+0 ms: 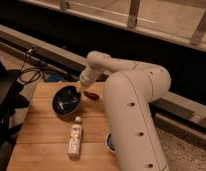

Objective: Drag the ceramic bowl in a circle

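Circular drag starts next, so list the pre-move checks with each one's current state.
1. Bowl upright on the table: not ok.
2. End effector at the bowl's rim nearest the arm: ok.
3. Secure hold on the rim: cannot tell.
4. Room toward the bottle, lying close in front of the bowl: not ok.
5. Room toward the red item beside the end effector: not ok.
6. Room toward the dish, partly hidden behind the arm: cannot tell.

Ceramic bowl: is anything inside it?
Inside the ceramic bowl only pale speckles on dark glaze show; no loose item. The gripper sits at its upper-right rim, covering that edge, so anything there is hidden.
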